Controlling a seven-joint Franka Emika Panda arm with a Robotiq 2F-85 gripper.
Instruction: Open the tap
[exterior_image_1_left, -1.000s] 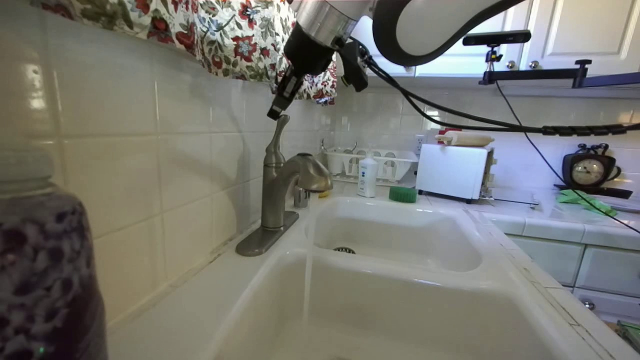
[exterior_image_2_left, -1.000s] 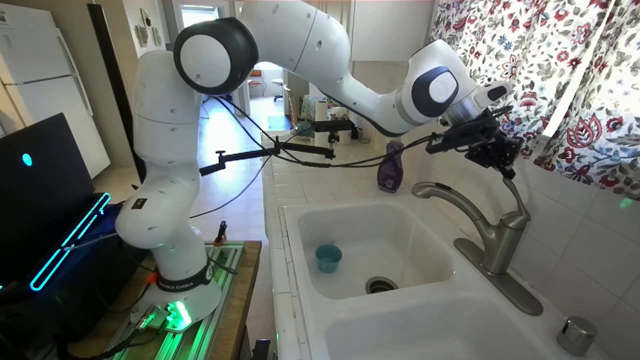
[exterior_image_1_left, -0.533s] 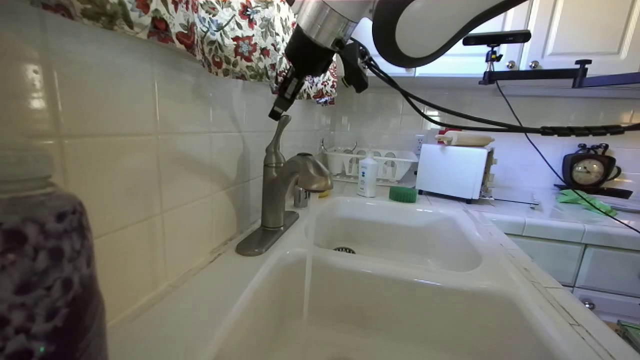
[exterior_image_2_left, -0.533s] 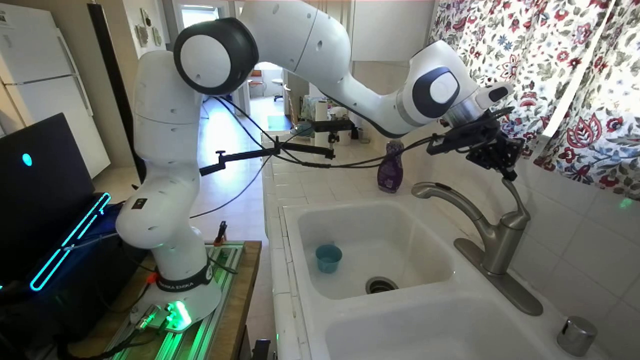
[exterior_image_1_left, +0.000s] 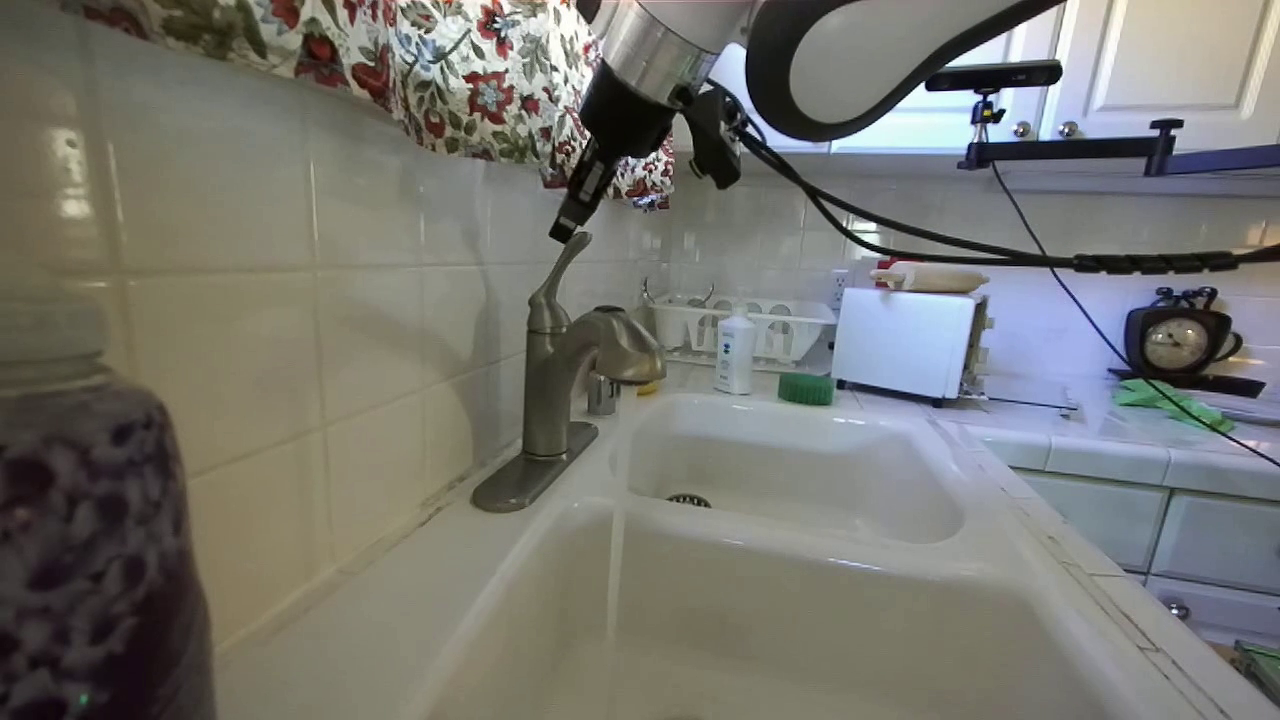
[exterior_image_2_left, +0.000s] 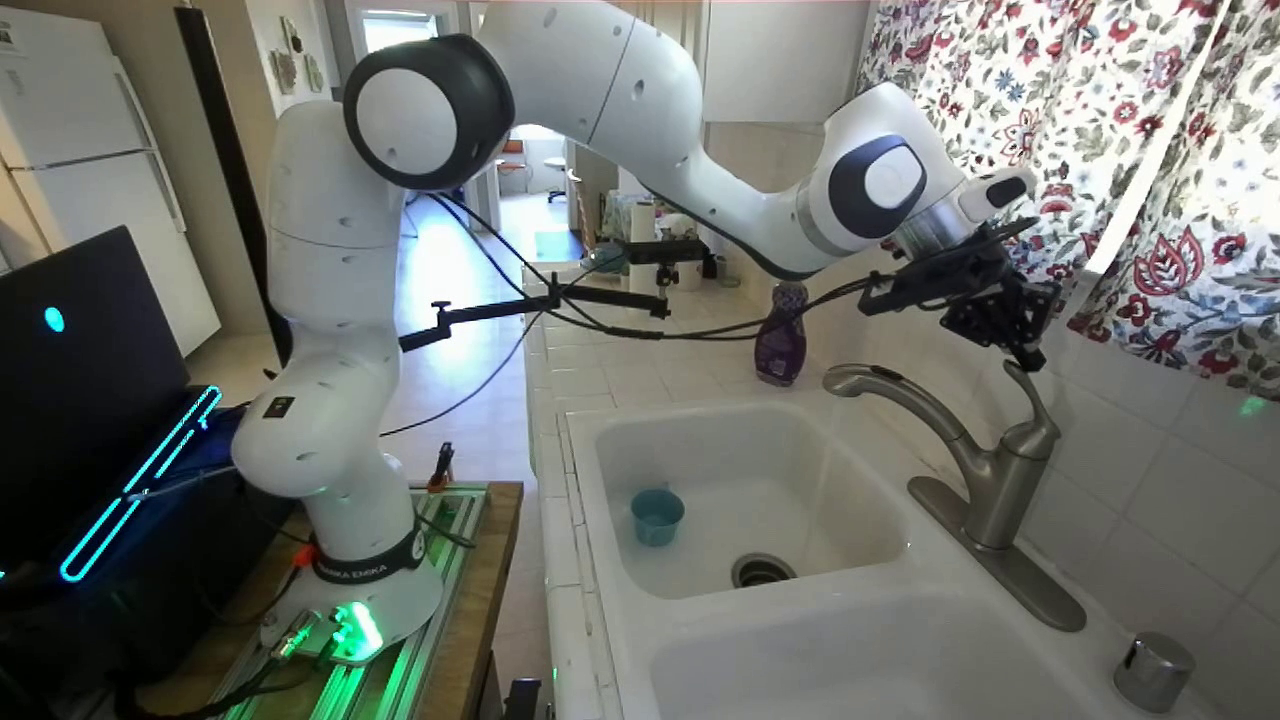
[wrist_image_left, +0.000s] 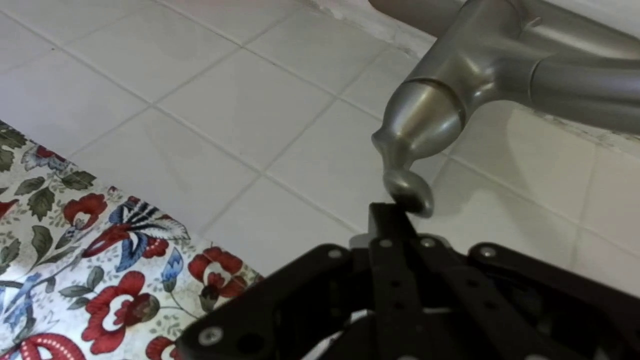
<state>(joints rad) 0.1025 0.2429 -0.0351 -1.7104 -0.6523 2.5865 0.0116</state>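
Note:
The tap (exterior_image_1_left: 545, 400) is brushed grey metal and stands upright behind the double sink. It also shows in an exterior view (exterior_image_2_left: 1003, 495) and in the wrist view (wrist_image_left: 462, 60). A thin stream of water (exterior_image_1_left: 615, 560) falls from its spout into the near basin. Its lever (exterior_image_1_left: 553, 290) rises from the top and leans over. My gripper (exterior_image_1_left: 564, 230) is shut, its fingertips against the lever's tip, not around it; it also shows in an exterior view (exterior_image_2_left: 1028, 358). In the wrist view the closed fingertips (wrist_image_left: 390, 215) meet the rounded lever tip (wrist_image_left: 410, 192).
The tiled wall (exterior_image_1_left: 370, 350) is close behind the tap, with a flowered curtain (exterior_image_2_left: 1110, 200) above. A blue cup (exterior_image_2_left: 657, 517) sits in a white basin (exterior_image_2_left: 830, 480). A purple bottle (exterior_image_2_left: 780, 335) stands by the sink. A metal cap (exterior_image_2_left: 1154, 672) is beside the tap base.
My gripper has shifted slightly along the wall, rightward in both exterior views, and a little down. The lever tip has tilted with it, rightward in an exterior view. Water runs in all frames.

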